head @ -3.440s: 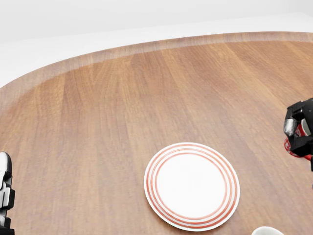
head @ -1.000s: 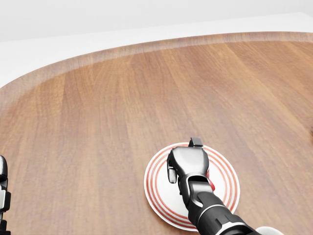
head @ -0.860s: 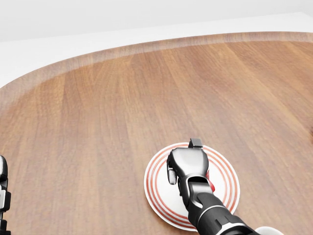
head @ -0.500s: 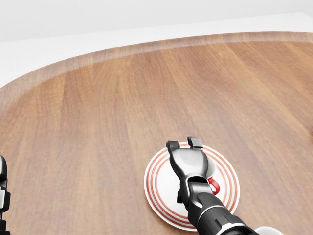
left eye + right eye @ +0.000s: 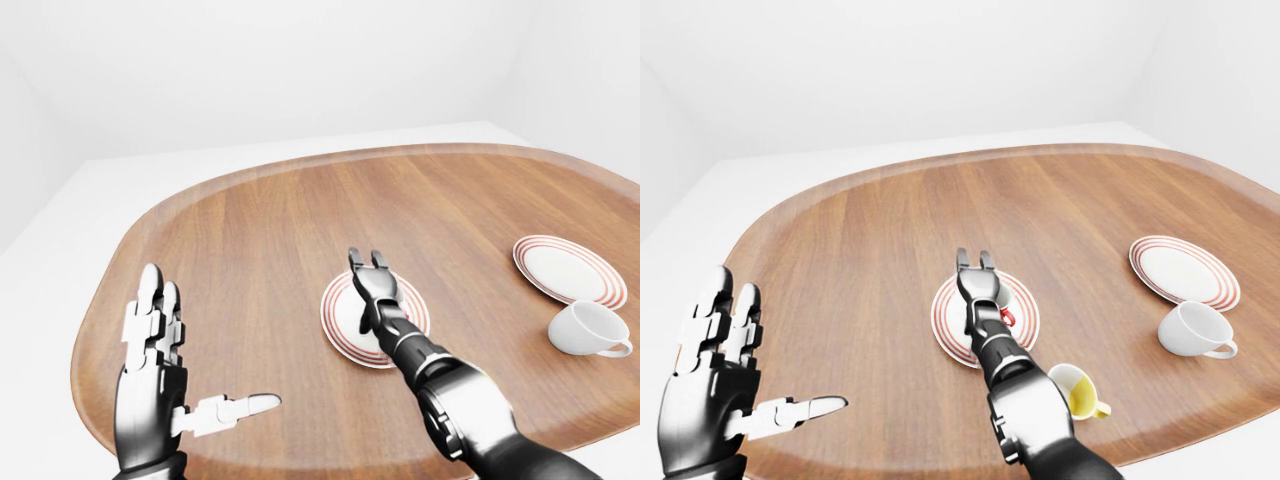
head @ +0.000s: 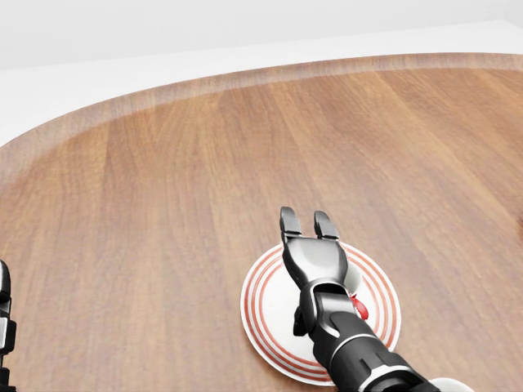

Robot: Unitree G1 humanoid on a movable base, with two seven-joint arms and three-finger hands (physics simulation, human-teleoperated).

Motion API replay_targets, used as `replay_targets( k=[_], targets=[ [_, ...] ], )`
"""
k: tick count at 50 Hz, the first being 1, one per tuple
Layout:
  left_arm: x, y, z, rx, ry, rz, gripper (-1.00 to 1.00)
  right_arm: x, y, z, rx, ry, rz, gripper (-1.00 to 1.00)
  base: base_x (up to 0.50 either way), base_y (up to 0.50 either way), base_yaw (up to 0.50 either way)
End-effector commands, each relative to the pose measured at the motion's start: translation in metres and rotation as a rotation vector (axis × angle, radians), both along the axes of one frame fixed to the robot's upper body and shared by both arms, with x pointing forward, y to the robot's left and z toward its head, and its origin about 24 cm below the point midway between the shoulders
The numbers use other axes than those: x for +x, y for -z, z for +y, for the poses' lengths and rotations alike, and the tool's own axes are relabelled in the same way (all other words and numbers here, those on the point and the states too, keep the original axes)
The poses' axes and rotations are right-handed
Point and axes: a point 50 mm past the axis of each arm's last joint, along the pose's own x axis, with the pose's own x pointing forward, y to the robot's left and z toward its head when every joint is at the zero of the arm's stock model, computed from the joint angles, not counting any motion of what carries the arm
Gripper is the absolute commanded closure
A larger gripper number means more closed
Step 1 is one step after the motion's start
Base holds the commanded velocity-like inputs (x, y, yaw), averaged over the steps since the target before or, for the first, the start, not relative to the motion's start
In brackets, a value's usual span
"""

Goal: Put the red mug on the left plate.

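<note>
Right hand [image 6: 310, 237] over the left plate [image 6: 261, 298], fingers spread wide and straight, gripping nothing; red mug [image 6: 357, 307] on that plate, directly beneath the palm, only its handle and part of its white rim visible at right; left hand [image 5: 155, 375] open, well apart.

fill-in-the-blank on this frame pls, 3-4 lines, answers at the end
1. The right hand has its fingers ____ above the left plate.
2. The red mug, mostly hidden under the hand, sits on the ____ plate.
3. The white cup lies near the ____ plate.
4. The left hand holds ____.

Answers: open; left; right; nothing
</note>
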Motion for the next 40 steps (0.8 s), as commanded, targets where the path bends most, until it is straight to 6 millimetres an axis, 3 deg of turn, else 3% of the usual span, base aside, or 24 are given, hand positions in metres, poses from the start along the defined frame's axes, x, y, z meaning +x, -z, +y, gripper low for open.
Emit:
replay_targets(
  k=[1, 5, 7, 8, 12, 20, 26, 33, 40],
  targets=[
    [0.0, 0.0, 0.0, 0.001, 0.001, 0.001, -1.0, 0.023, -0.039, 0.006, 0.094, -0.027, -0.048, -1.0, 0.0, 0.0, 0.0],
    [0.0, 0.001, 0.0, -0.001, 0.0, 0.001, -1.0, 0.007, -0.091, 0.015, 0.014, -0.223, -0.122, -1.0, 0.0, 0.0, 0.0],
    [0.0, 0.001, 0.0, -0.002, 0.0, 0.001, -1.0, -0.002, -0.109, 0.011, -0.047, -0.234, -0.151, -1.0, 0.0, 0.0, 0.0],
    [-0.001, 0.001, 0.0, -0.002, -0.001, 0.0, -1.0, -0.011, -0.127, 0.006, -0.113, -0.233, -0.18, -1.0, 0.0, 0.0, 0.0],
    [-0.001, 0.0, 0.0, -0.002, 0.0, -0.002, -1.0, -0.034, -0.164, -0.014, -0.217, -0.144, -0.219, -1.0, 0.0, 0.0, 0.0],
    [-0.001, 0.0, -0.001, -0.003, 0.003, -0.001, -1.0, -0.066, -0.206, -0.047, -0.243, 0.027, -0.336, -1.0, 0.0, 0.0, 0.0],
    [-0.002, -0.001, -0.001, -0.004, 0.002, -0.004, -1.0, -0.117, -0.254, -0.083, -0.304, 0.249, -0.614, -1.0, 0.0, 0.0, 0.0],
    [-0.004, -0.002, 0.0, -0.006, 0.001, -0.009, -1.0, -0.188, -0.287, -0.114, -0.427, 0.529, -0.876, -1.0, 0.0, 0.0, 0.0],
    [-0.005, -0.002, 0.001, -0.008, 0.0, -0.011, -1.0, -0.19, -0.285, -0.11, -0.605, 0.448, -0.845, -1.0, 0.0, 0.0, 0.0]
  ],
)
